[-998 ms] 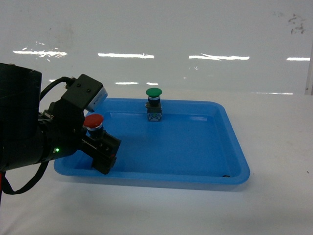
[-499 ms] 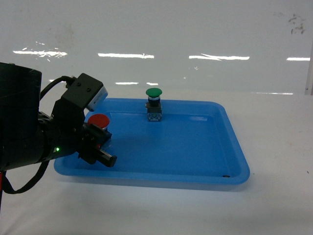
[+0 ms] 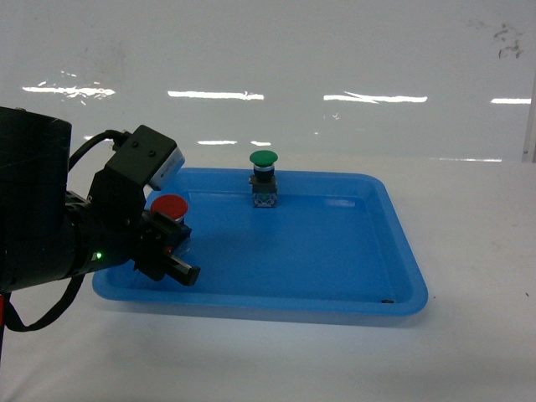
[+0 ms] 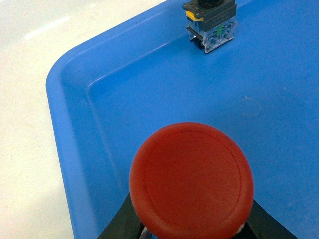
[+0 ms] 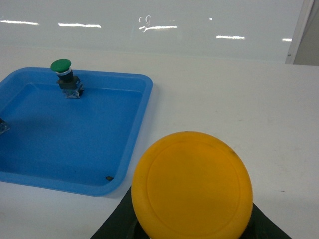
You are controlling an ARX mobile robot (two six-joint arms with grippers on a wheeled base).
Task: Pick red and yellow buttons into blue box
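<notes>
The red button (image 3: 167, 206) stands upright at the left end of a shallow blue tray (image 3: 335, 251). Its red cap (image 4: 192, 179) fills the lower left wrist view. My left gripper (image 3: 170, 251) is shut on its body, with dark fingers (image 4: 119, 224) showing on both sides under the cap. The yellow button (image 5: 192, 186) sits in my right gripper (image 5: 192, 234), which is shut on it over the white table, right of the tray (image 5: 75, 144). The right gripper is outside the head view. The blue box is out of view.
A green-capped button (image 3: 264, 159) stands at the tray's far edge; its body (image 4: 209, 25) tops the left wrist view, and the green-capped button (image 5: 61, 65) also shows in the right wrist view. White tabletop (image 3: 469, 251) surrounds the tray, with a white wall behind.
Over the last second the left gripper's fingers drew in around the red button, which shifted slightly right. Hardly anything moved in the last half second.
</notes>
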